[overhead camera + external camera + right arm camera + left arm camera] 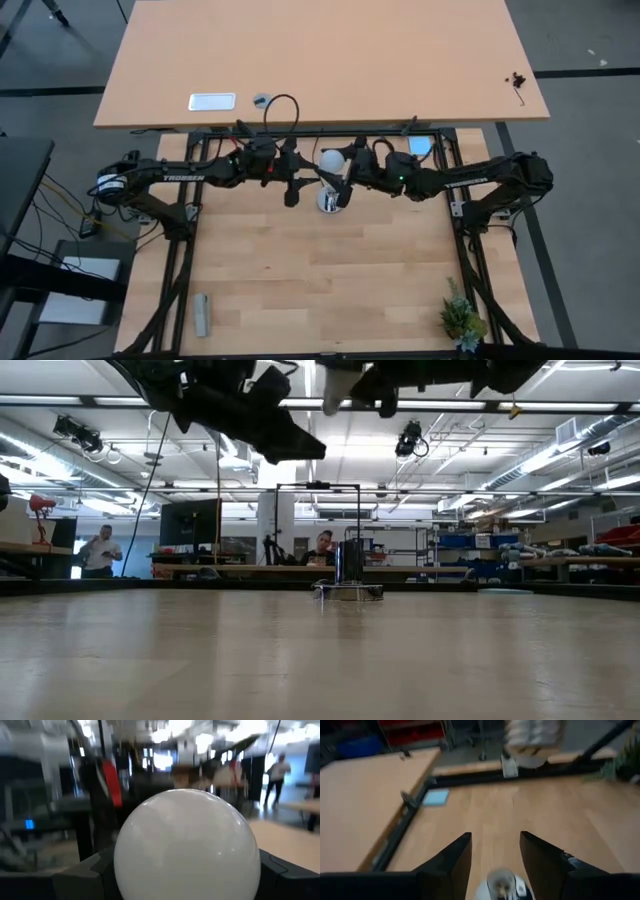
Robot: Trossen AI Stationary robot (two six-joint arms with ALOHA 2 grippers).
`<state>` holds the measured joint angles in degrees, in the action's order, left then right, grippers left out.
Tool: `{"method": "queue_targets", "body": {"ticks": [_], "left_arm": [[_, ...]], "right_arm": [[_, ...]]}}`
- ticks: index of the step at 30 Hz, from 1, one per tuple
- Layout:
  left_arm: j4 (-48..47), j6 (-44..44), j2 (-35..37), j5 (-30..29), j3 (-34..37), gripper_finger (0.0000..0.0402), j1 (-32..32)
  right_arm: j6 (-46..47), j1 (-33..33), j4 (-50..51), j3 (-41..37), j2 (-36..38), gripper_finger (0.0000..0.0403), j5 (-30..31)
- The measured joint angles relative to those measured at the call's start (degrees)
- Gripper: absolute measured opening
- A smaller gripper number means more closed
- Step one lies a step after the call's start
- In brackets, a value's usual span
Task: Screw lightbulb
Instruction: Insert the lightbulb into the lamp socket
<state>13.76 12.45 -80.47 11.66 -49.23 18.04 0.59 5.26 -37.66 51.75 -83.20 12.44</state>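
The white frosted lightbulb is in my right gripper, high above the table's far middle; its dome fills the right wrist view. The round silver socket base stands on the table just below it, and also shows in the low view. My left gripper is open and empty just left of the socket, well above the table. In the left wrist view the socket shows low between its fingers. The bulb's neck is hidden. My right gripper pinches the bulb between its two fingers, one on each side of its wide round part. The rounded dome faces back toward the wrist. The bulb is lifted clear, above the socket. The bulb itself hides the exact contact spots.
A thin cord runs from the socket back to the far rail. A small grey block lies near the front left, a small green plant at the front right, and a blue pad at the far right. People stand in the room beyond.
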Motion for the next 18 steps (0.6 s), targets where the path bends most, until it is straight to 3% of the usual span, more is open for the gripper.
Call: {"method": "queue_targets", "body": {"ticks": [6,13,18], "left_arm": [[-6.4,0.8,0.0,0.0,0.3,0.0130,0.0],[5.2,-1.0,0.0,-1.5,7.8,0.0016,0.0],[10.5,-3.3,0.0,-1.6,12.4,0.0009,0.0]], "right_arm": [[3.9,0.0,12.2,0.0,-0.8,0.0280,0.1],[5.2,0.1,15.7,-0.1,-6.0,0.0280,0.1],[4.9,1.1,15.4,-1.5,-7.4,0.0280,0.1]]}}
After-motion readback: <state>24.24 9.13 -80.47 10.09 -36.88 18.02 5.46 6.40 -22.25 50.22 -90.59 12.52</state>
